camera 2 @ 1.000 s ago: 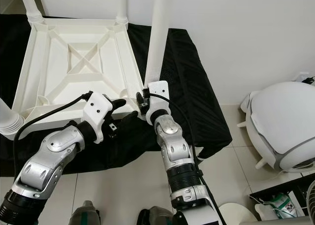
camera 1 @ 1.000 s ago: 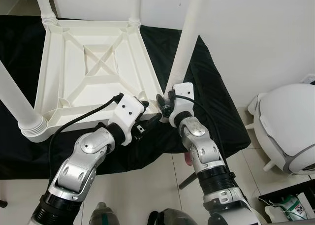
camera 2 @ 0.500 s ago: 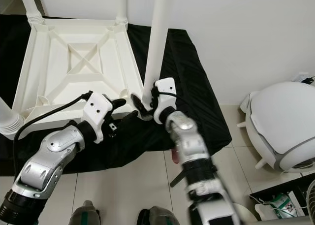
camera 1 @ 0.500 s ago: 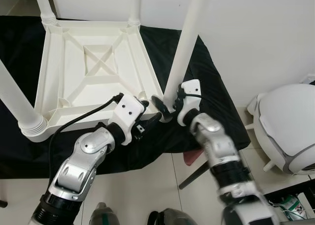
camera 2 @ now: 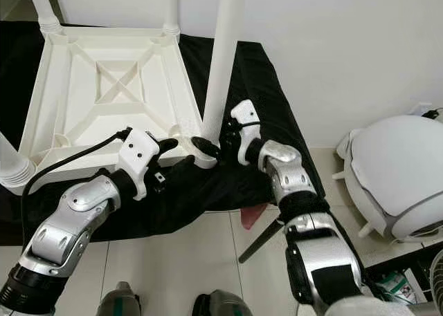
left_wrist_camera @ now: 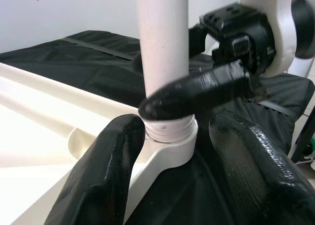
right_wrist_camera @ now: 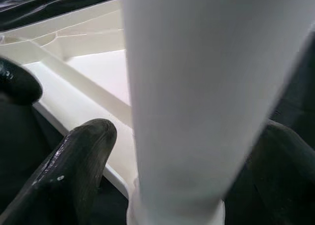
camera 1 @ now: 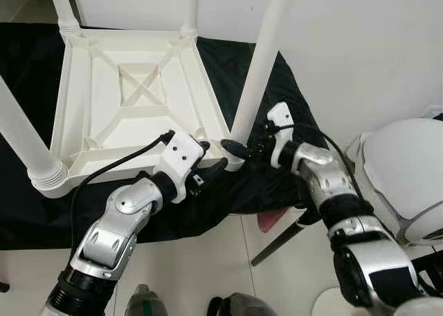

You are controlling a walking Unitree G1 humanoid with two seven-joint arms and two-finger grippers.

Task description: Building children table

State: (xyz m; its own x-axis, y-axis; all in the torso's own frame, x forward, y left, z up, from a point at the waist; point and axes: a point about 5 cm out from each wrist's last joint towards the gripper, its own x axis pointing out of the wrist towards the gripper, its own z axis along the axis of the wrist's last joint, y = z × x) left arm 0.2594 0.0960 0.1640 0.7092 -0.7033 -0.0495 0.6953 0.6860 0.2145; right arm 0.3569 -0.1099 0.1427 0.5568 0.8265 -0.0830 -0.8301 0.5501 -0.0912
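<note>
A white plastic table (camera 1: 131, 101) lies upside down on a black cloth (camera 1: 291, 122) spread over a work table, its ribbed underside facing up. Legs (camera 1: 21, 140) stand upright in its corner sockets. At the corner nearest the robot, a leg (camera 1: 261, 60) rises from its socket (left_wrist_camera: 170, 139), the threaded end seated in the ring.

The right hand (camera 1: 243, 150) reaches in from the right and straddles this leg just above the socket, its fingers (right_wrist_camera: 74, 161) on either side of the white tube; whether they press the tube or merely flank it I cannot tell. One finger shows in the left wrist view lying across the front of the leg's base.

The left hand (camera 1: 211, 169) sits just beside the same corner, fingers (left_wrist_camera: 103, 171) spread, one on each side of the socket ring, over the cloth, not clamping it.

A white rounded object (camera 1: 405, 184) stands on the tiled floor (camera 1: 194, 267) to the right, well apart from the table
</note>
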